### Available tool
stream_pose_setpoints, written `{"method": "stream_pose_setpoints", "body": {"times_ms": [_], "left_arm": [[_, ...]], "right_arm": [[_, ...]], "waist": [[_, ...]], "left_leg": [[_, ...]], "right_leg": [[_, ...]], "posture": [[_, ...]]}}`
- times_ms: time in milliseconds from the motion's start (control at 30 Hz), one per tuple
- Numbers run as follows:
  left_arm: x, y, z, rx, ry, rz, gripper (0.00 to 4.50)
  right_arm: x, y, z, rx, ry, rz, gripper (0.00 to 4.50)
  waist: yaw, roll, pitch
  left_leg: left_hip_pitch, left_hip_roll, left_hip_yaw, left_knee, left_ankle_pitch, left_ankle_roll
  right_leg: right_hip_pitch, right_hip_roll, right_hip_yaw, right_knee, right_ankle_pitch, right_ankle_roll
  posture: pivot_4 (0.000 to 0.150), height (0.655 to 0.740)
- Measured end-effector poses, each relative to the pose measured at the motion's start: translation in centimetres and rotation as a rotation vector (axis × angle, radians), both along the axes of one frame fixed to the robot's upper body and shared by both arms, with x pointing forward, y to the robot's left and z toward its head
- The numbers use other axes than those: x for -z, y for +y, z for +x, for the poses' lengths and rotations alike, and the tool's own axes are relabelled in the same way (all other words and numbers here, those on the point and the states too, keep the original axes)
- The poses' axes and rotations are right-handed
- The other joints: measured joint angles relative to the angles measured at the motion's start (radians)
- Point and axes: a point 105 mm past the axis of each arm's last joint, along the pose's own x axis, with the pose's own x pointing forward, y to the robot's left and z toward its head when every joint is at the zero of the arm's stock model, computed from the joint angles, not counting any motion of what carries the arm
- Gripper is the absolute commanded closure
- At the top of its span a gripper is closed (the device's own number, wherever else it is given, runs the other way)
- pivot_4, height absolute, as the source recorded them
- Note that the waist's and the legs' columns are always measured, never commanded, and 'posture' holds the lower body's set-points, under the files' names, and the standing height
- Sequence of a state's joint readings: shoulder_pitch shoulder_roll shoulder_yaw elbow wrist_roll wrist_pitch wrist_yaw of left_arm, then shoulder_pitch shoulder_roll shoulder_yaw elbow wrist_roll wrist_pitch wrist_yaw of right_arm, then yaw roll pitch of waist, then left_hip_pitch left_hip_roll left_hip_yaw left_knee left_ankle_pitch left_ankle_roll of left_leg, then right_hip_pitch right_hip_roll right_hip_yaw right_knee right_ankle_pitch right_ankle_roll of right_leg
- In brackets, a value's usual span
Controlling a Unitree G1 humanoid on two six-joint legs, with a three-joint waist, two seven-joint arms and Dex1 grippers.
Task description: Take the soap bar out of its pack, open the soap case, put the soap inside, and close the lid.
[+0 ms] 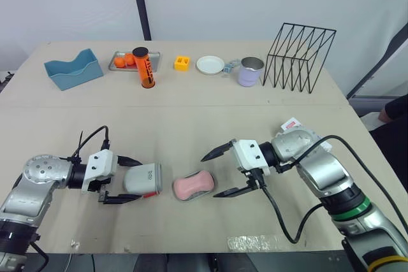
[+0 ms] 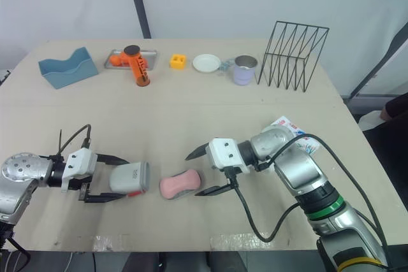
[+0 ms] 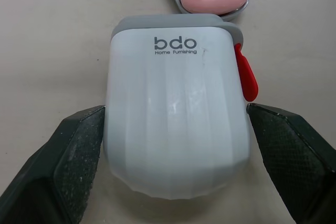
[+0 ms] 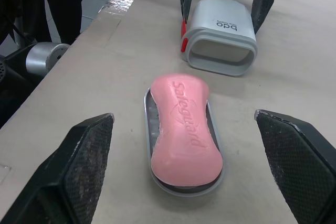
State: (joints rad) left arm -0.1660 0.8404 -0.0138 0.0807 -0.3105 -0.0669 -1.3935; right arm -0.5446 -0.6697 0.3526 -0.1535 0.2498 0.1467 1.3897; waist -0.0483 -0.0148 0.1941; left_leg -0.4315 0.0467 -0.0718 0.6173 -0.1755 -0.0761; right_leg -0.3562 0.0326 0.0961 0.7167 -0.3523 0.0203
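A pink soap bar [image 4: 184, 129] lies on the grey oval base [image 4: 147, 109] of the soap case, at the table's near middle. Just left of it the white case cover [image 3: 173, 114] with a grey rim and red latch lies on its side, open end toward the soap. My left gripper [image 1: 134, 180] is shut on this cover, one finger against each side. My right gripper [image 1: 210, 175] stands open at the soap's right end, fingers spread wide and apart from it. A crumpled soap pack [image 2: 285, 123] lies behind my right wrist.
Along the back stand a blue holder [image 1: 73, 68], a metal tray [image 1: 120, 62] with orange pieces, an orange bottle [image 1: 145, 68], a yellow block [image 1: 182, 62], a white plate [image 1: 210, 64], a lilac mug [image 1: 250, 71] and a black wire rack [image 1: 299, 57]. Tape [image 1: 252, 243] marks the front edge.
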Motion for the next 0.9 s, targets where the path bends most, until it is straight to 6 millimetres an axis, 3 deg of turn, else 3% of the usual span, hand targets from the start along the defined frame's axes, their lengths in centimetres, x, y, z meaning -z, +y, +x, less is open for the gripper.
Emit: {"method": "stream_pose_setpoints", "body": {"times_ms": [900], "left_arm": [[0.24,0.11,0.03,-0.013,-0.016,0.002,0.00]], "right_arm": [[-0.06,0.13,-0.04,0.033,0.063,0.032,0.06]], "waist": [[0.000,0.000,0.000]], "left_leg": [[0.000,0.000,0.000,0.000,0.000,0.000]], "right_leg": [[0.000,0.000,0.000,0.000,0.000,0.000]], "posture": [[0.150,0.7400]]}}
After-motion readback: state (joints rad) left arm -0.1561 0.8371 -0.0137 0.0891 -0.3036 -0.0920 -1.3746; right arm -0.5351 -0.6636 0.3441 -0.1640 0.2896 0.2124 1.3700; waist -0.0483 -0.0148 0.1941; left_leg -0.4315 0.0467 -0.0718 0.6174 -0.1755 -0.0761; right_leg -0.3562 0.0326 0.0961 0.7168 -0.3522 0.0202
